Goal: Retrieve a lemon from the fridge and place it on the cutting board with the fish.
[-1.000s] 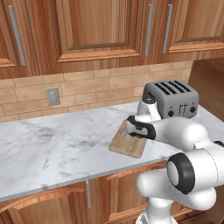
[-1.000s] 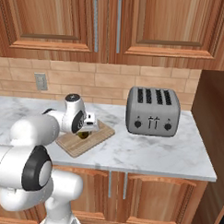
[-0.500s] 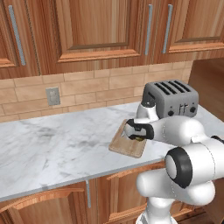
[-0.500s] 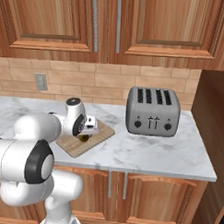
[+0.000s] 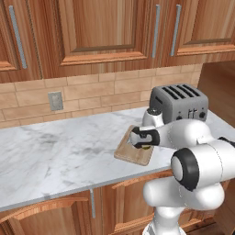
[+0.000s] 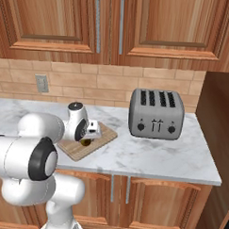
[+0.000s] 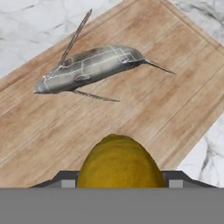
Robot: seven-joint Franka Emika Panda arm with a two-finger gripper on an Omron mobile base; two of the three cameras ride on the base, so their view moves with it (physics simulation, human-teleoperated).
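Marble counter at mid-frame carried the cutting board (image 7: 175, 100), where the gripper (image 6: 90, 134) clasped the lemon (image 7: 119, 162) low over the wood beside the fish (image 7: 92, 65), leaving seemingly only the release.

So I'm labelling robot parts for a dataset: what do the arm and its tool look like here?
The arm is glossy white, built of rounded bulbous segments, with black ring-shaped joint caps. The wrist ends in a white hand with a dark band, carrying the tool, whose small dark finger tips have pale grey pads. No cables or markings show.
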